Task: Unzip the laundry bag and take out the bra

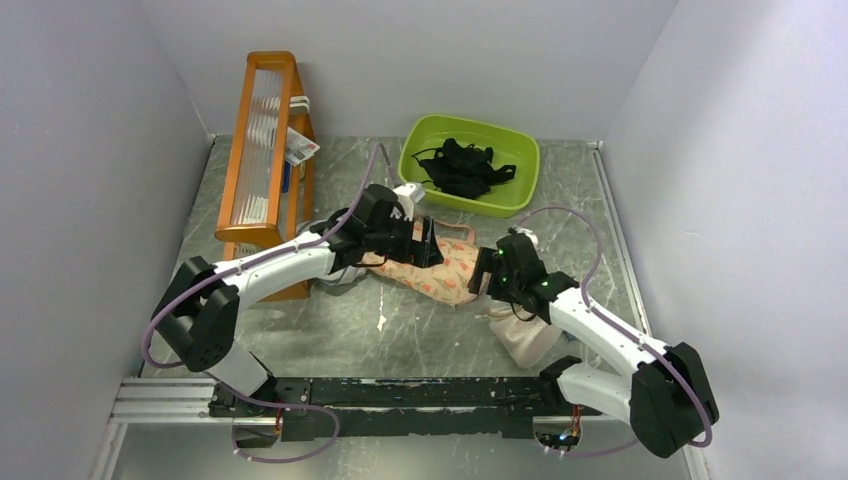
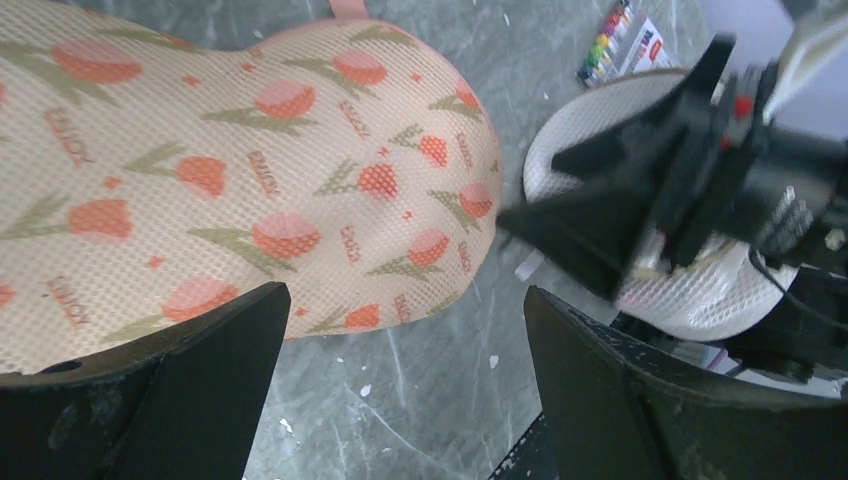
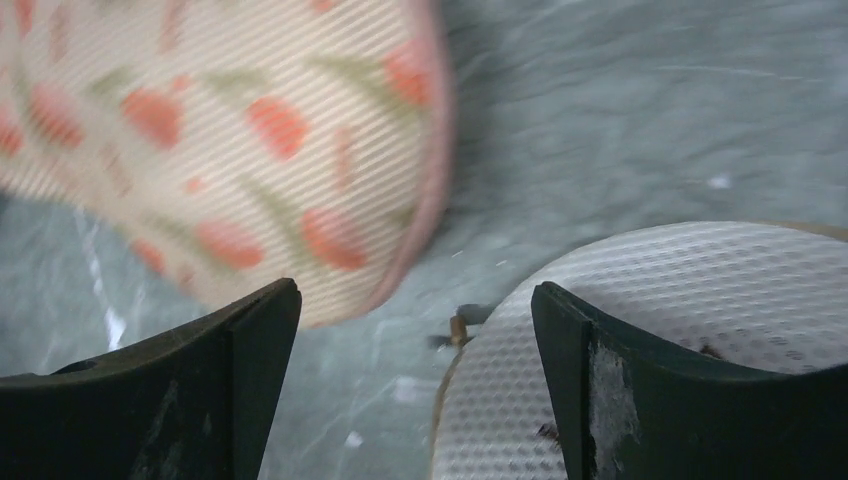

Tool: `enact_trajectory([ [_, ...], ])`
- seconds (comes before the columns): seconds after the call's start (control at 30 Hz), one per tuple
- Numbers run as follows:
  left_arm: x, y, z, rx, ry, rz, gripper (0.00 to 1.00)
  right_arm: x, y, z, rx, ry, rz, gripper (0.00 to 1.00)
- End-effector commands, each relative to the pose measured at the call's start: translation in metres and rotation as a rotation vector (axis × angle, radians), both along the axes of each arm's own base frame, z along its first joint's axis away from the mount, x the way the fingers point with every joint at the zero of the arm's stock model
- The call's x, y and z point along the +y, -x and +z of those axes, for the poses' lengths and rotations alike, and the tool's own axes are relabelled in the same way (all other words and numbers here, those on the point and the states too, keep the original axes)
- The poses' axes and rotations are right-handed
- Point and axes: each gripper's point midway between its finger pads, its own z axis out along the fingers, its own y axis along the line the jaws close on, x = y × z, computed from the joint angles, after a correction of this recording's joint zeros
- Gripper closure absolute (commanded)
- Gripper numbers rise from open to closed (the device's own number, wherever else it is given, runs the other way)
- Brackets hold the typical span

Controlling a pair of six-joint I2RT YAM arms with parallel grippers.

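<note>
Peanut-shaped cream mesh laundry bag with orange-pink flower print and pink edging [image 1: 440,272] lies flat mid-desk on the grey-green marbled desk [image 1: 400,340], long axis running left-right. It is between the two arms. Can't tell from any view whether the zip is open.

Left gripper [image 1: 428,245] is over the bag with its jaws wide apart and nothing clamped. In the left wrist view the gripper [image 2: 400,300] frames the rounded end of the bag [image 2: 250,170]. One finger [image 2: 170,390] overlaps the bag's edge and the other is over bare desk. Contact with the fabric is unclear.

Right gripper [image 1: 482,272] is at the bag's right end, jaws also apart and holding nothing. In the right wrist view the gripper [image 3: 415,290] has the bag's lobe [image 3: 220,150] up-left, with the pink edging facing the gap. The picture is blurred there.

A pale mesh pouch with a rounded edge [image 1: 528,340] lies just right of the bag, apart from it, with a strip of desk between them. It shows in the right wrist view [image 3: 700,290] behind that gripper's right finger. It also shows in the left wrist view [image 2: 600,120] under the right arm.

A lime-green plastic tub [image 1: 520,190] at the far side holds black strappy garments [image 1: 462,165]. An orange wooden-framed rack [image 1: 265,150] stands far left.
</note>
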Motion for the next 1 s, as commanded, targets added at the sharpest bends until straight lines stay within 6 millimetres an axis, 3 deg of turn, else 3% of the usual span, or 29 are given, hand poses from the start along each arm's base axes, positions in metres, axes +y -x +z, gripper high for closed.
enact_trajectory([
  [0.0,-0.02,0.019,0.004,0.028,0.051,-0.073,0.01,-0.059,-0.028,-0.011,-0.045,0.115,-0.284,0.13],
  [0.17,-0.025,0.033,-0.017,0.043,-0.014,-0.099,0.03,-0.062,-0.053,0.004,-0.129,0.051,-0.245,0.13],
  [0.27,-0.025,0.035,-0.031,0.05,-0.065,-0.088,0.05,-0.036,-0.063,0.02,-0.191,-0.015,-0.083,0.13],
  [0.33,-0.023,0.035,-0.036,0.051,-0.078,-0.079,0.06,-0.018,-0.062,0.02,-0.18,-0.072,0.004,0.13],
  [0.53,-0.017,0.031,-0.035,0.015,-0.109,-0.073,0.01,0.019,-0.054,0.005,-0.126,-0.232,0.146,0.22],
  [0.77,-0.007,0.031,-0.033,-0.036,-0.125,-0.073,0.0,0.06,-0.059,0.016,-0.131,-0.391,0.269,0.31],
  [0.97,-0.002,0.033,-0.024,-0.102,-0.123,-0.094,0.0,0.084,-0.072,0.024,-0.127,-0.468,0.327,0.32],
])
